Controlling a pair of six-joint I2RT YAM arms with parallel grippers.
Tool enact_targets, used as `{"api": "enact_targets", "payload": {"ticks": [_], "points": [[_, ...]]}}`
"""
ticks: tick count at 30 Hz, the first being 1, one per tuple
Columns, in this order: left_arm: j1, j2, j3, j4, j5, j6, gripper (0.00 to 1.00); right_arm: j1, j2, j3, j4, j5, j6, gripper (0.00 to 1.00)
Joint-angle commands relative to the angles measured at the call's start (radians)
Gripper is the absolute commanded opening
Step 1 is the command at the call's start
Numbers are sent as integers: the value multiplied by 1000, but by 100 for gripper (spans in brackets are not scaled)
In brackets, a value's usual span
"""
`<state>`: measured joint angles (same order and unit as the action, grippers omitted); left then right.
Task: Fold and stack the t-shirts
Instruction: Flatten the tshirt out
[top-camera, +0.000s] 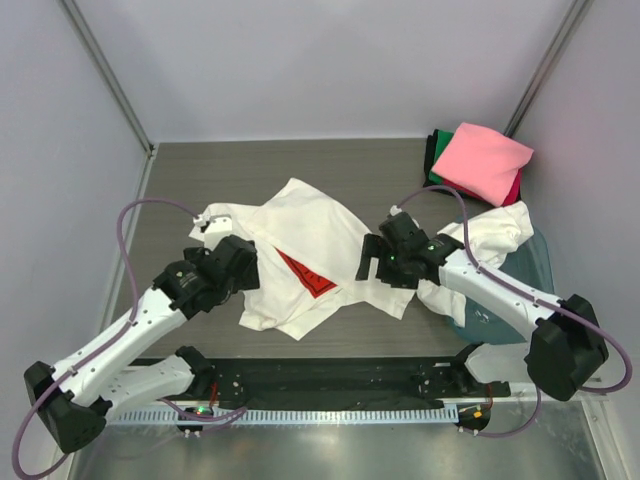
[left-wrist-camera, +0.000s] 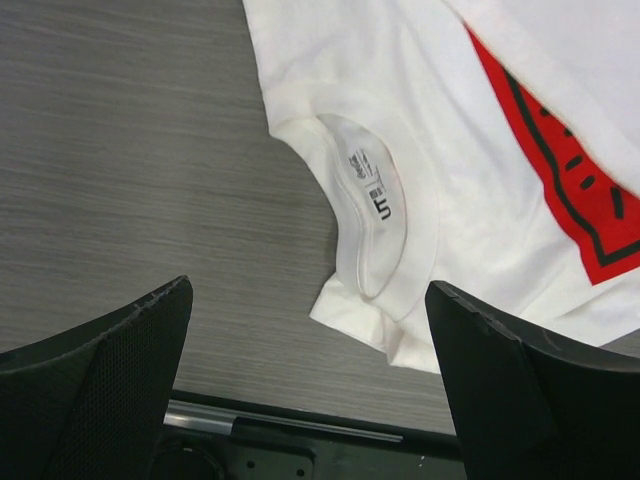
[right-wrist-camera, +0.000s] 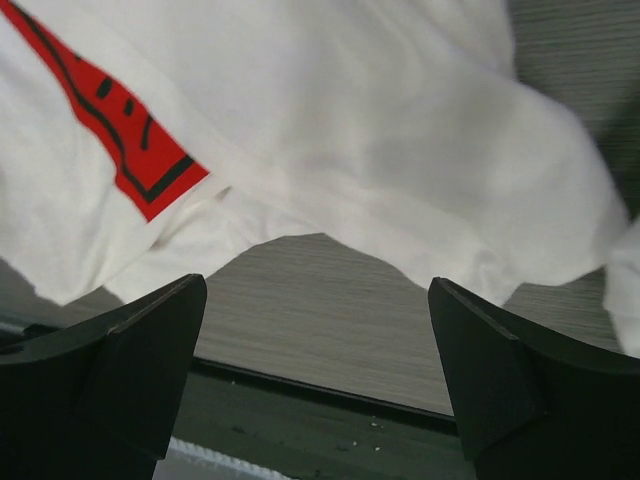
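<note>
Cream-white t-shirt (top-camera: 300, 250) sits mid-frame in the top view, crumpled and part-folded, lying at a slant, with the red chest mark (top-camera: 308, 272) facing up near its middle. Left wrist view: the collar (left-wrist-camera: 375, 200) with its label lies flat at the shirt's near-left corner, edge smooth, close to the black front rail (top-camera: 330, 380). Right wrist view: the shirt's (right-wrist-camera: 380, 130) near edge is wavy, with a notch of bare surface (right-wrist-camera: 330, 320) showing under it. Left jaws are spread wide and hold nothing, hovering over the shirt's left side; right jaws are likewise wide apart and hold nothing, over its right edge. The left arm (top-camera: 130, 330) comes in from the lower left, the right arm (top-camera: 500, 295) from the lower right. A second white t-shirt (top-camera: 490, 235) is draped over the teal tub (top-camera: 535, 260) at right, its loose end just beside the first shirt and running under the right arm. A folded stack (top-camera: 480, 160) with pink on top and green, black and red below sits upper right, against the back corner. Bare grey surface (top-camera: 200, 180) shows upper left and along the back wall; only a narrow strip shows between shirt and rail.
</note>
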<state>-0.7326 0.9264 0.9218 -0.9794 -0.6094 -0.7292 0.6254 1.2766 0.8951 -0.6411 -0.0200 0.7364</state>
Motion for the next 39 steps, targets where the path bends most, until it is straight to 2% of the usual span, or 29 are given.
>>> {"api": "enact_targets", "payload": {"ticks": [1,7,12,15,20,26,28,31,32,35,39], "points": [[2,23,-31,34,56,-88,100,-4,-37,39,-40,268,-9,99],[4,-21,-67,54,72,-119,100,-6,-11,82,-230,541,-5,100],[2,-60,-49,7,77,-134,100,-75,-103,31,-267,604,-17,100],[2,-95,-38,-7,74,-134,100,-139,-108,28,-267,588,-77,100],[4,-118,-57,8,69,-134,100,-141,-10,65,-232,477,-140,99],[2,-116,-57,5,73,-131,100,-141,125,113,-229,505,-186,92],[4,-129,-60,10,69,-131,100,-141,153,120,-235,534,-193,83],[2,-144,-63,18,71,-127,100,-141,171,131,-249,563,-201,53],[2,-144,-64,21,69,-127,100,-141,171,133,-250,568,-203,30],[2,-146,-66,28,71,-122,100,-142,165,134,-262,587,-206,1],[2,-138,-67,31,72,-119,100,-145,127,153,-296,615,-209,1]]}}
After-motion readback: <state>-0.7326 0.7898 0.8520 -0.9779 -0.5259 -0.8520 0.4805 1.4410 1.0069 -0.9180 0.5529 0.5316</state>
